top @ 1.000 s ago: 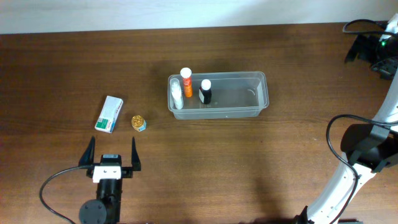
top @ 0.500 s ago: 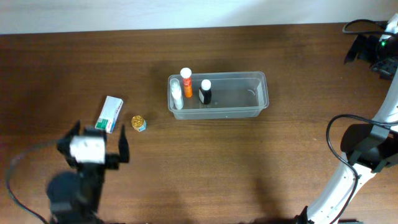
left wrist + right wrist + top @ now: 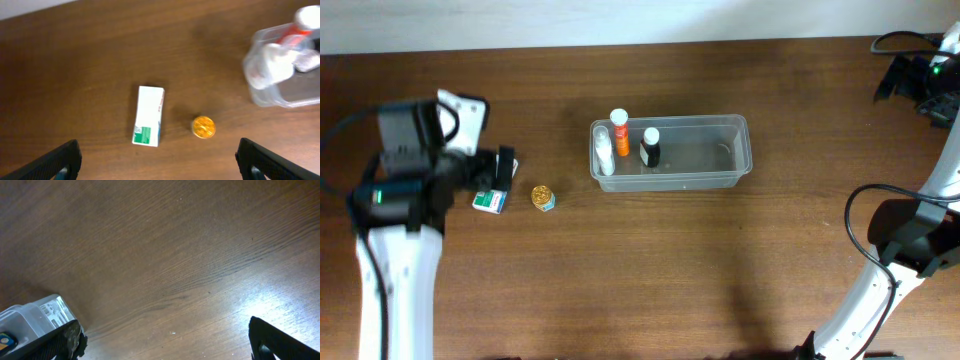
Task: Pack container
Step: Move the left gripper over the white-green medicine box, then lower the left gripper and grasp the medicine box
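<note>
The clear container (image 3: pixel 725 152) stands at the table's middle back. It holds a white bottle (image 3: pixel 604 153), an orange bottle (image 3: pixel 619 131) and a black bottle (image 3: pixel 650 148) at its left end. A white-and-green box (image 3: pixel 490 201) and a small gold-capped jar (image 3: pixel 542 197) lie on the table to its left. My left gripper (image 3: pixel 490 170) hovers open above the box and partly hides it. In the left wrist view the box (image 3: pixel 148 115) and jar (image 3: pixel 203 127) lie ahead of the open, empty jaws (image 3: pixel 162 165). My right gripper (image 3: pixel 170 342) is open and empty over bare wood.
The right arm's base and cables (image 3: pixel 910 235) sit at the right edge, with its gripper (image 3: pixel 920 80) at the far right corner. A corner of the container (image 3: pixel 35 315) shows at the lower left of the right wrist view. The container's left end (image 3: pixel 280 80) shows at the left wrist view's right.
My left arm has risen from the front edge and swung back and left, so its open gripper now hangs over the box. The right arm and all objects have not moved.
</note>
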